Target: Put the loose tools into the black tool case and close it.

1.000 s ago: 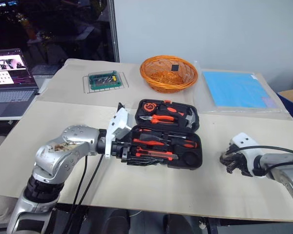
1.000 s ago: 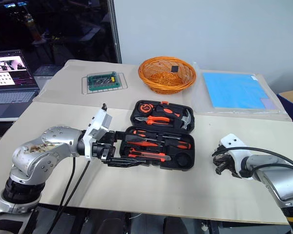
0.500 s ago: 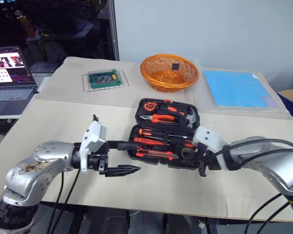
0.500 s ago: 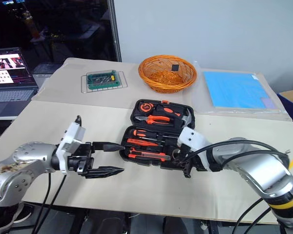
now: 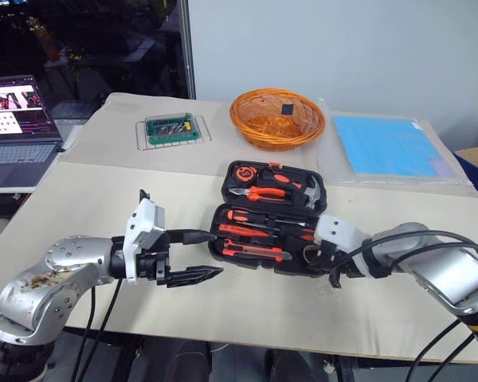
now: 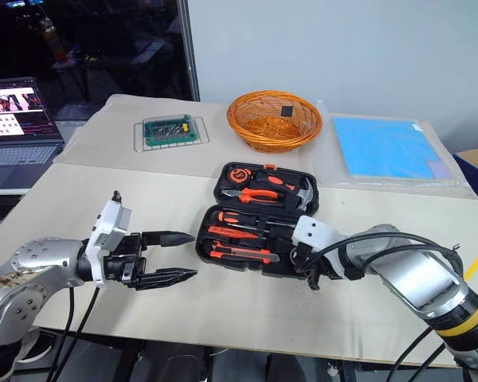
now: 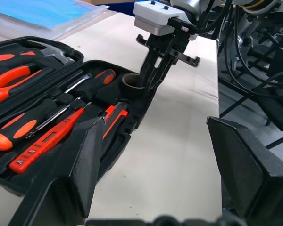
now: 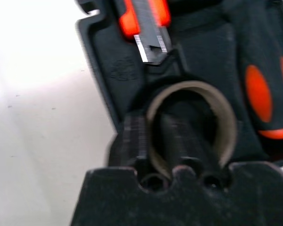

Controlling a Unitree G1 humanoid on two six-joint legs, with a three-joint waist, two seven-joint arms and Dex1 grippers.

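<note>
The black tool case (image 6: 201,243) lies open in the middle of the table. Three orange-and-black screwdrivers (image 5: 255,216) and the utility knife (image 5: 255,253) lie in the recesses of its near half. The beige ring of tape (image 7: 130,84) sits in the round recess at the near right corner, next to the knife's blade (image 8: 151,47). My right gripper (image 6: 303,259) points down at that corner, right at the ring (image 8: 193,92). My left gripper (image 5: 207,255) hovers open and empty above the table, left of the case, pointing toward it.
Hammer, pliers and a tape measure fill the case's lid (image 5: 275,187). Behind it stand an orange wicker basket (image 5: 276,119), a green bit holder (image 5: 170,129) and a blue sheet (image 5: 382,145). A laptop (image 5: 16,119) sits at the far left.
My right gripper swung in from the table's right side to the case's near right corner. My left gripper drew back from the case's left edge toward the left.
</note>
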